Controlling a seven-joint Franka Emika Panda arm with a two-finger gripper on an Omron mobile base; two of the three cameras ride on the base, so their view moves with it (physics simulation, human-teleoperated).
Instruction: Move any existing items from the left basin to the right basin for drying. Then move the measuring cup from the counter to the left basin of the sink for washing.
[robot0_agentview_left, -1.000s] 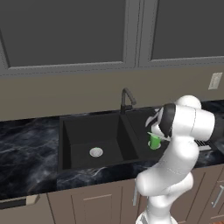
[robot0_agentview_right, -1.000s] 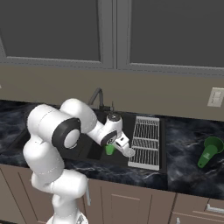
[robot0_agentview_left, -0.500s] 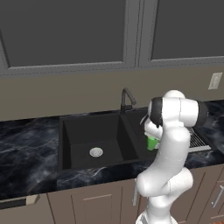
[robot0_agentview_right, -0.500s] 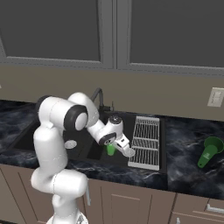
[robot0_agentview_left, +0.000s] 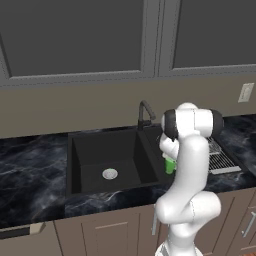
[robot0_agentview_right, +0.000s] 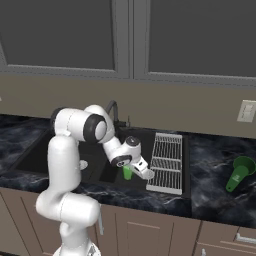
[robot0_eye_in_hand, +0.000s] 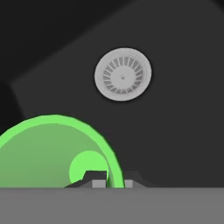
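Observation:
My gripper (robot0_agentview_right: 127, 166) is shut on the rim of the light-green tumbler (robot0_agentview_right: 127, 172), which hangs upright inside the narrower right basin (robot0_agentview_left: 153, 144). In the hand view one fingertip (robot0_eye_in_hand: 94, 179) sits inside the tumbler (robot0_eye_in_hand: 48, 153) and the other outside its wall, with the basin's round silver drain (robot0_eye_in_hand: 123, 74) on the floor below. From the left base view the tumbler (robot0_agentview_left: 170, 165) peeks out beside my forearm. The wide left basin (robot0_agentview_left: 100, 152) holds nothing but its drain (robot0_agentview_left: 110, 174). The dark green measuring cup (robot0_agentview_right: 238, 173) lies on the counter (robot0_agentview_right: 215, 185) far right.
A dark gooseneck faucet (robot0_agentview_left: 144, 113) stands behind the divider. A white wire rack (robot0_agentview_right: 167, 161) lies just right of the tumbler, between it and the measuring cup. Cabinets hang above the backsplash, and an outlet (robot0_agentview_right: 246, 110) is on the wall.
My arm's upper links have swung left and folded more upright. The tumbler has stayed gripped and sunk slightly in the right basin.

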